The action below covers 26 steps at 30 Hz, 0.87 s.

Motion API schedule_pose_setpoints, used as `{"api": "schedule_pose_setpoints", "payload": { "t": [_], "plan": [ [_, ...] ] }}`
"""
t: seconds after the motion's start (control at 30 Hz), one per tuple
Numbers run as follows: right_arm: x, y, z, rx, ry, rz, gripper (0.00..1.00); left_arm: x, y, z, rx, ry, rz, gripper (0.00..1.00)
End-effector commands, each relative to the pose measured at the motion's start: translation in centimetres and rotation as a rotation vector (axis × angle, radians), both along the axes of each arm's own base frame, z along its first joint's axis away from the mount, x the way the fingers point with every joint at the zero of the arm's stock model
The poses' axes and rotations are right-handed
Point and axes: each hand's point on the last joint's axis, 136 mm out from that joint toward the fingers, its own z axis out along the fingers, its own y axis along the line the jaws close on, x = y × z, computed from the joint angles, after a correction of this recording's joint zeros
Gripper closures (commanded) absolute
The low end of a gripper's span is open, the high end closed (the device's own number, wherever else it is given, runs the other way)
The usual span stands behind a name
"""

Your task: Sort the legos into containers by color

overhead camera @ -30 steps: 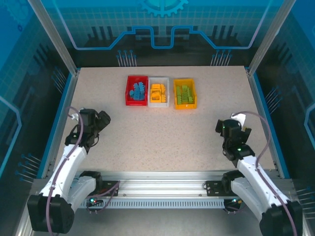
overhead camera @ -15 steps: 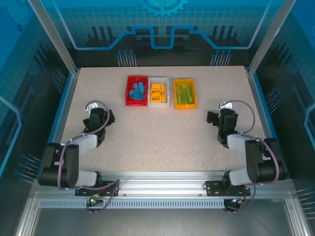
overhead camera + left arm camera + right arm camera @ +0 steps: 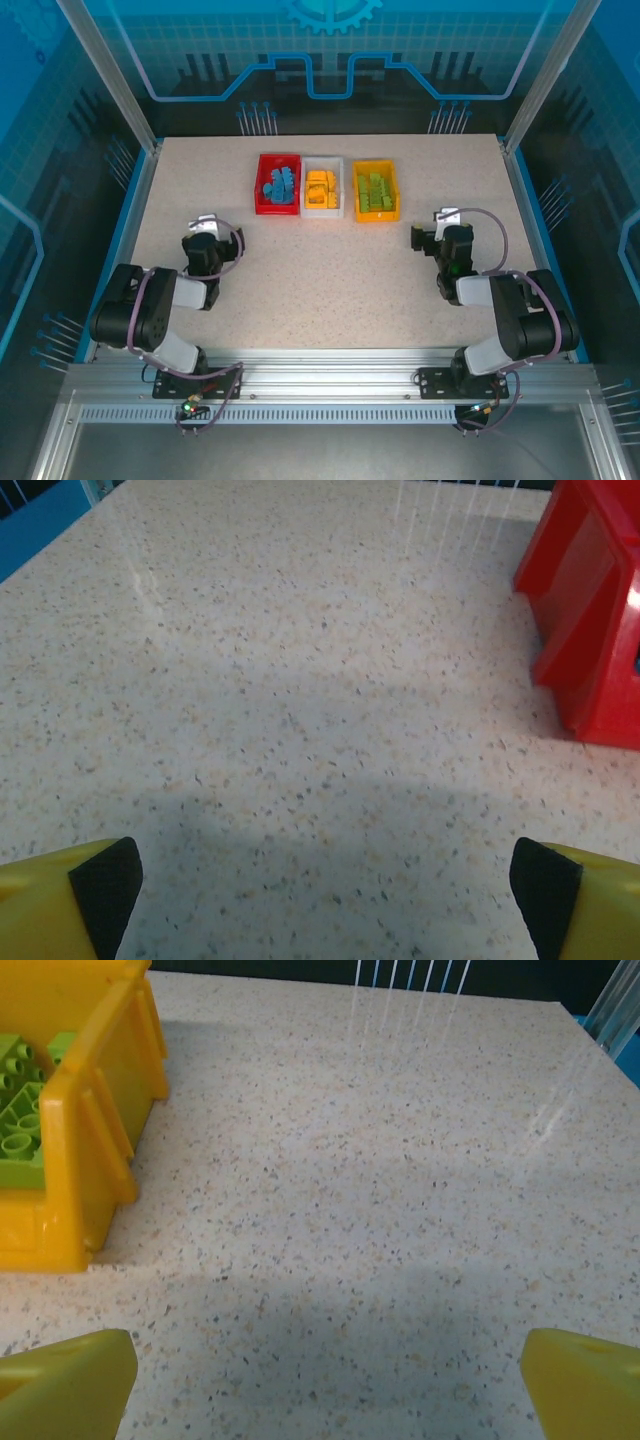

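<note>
Legos lie grouped by colour: blue legos (image 3: 279, 185) in the red bin (image 3: 277, 208), yellow-orange legos (image 3: 320, 186) in the white bin (image 3: 322, 212), lime legos (image 3: 375, 192) in the yellow bin (image 3: 376, 216), rowed across the far bench (image 3: 330, 280). I see my left end effector (image 3: 325, 885) and right end effector (image 3: 325, 1370) spread wide, empty and low, which I judge means parked, sorting done.

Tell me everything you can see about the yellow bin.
The yellow bin is an open-topped rectangular tub of glossy plastic with ribbed outer walls. It stands upright on the speckled table, rightmost in the row of three, a narrow gap from the white bin. Lime green bricks lie inside it.
</note>
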Motion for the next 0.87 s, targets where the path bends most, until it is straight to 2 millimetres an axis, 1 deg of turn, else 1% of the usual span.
{"api": "schedule_pose_setpoints", "payload": {
  "t": [0.0,0.83],
  "plan": [
    [0.82,-0.1,1.03,-0.01,-0.032,-0.009,0.0,1.79,-0.53,2.65,-0.012,-0.091,-0.044,0.01],
    [0.87,-0.12,1.04,0.001,-0.031,0.0,0.0,1.77,-0.55,2.67,-0.016,-0.091,-0.044,0.01]
  ]
}}
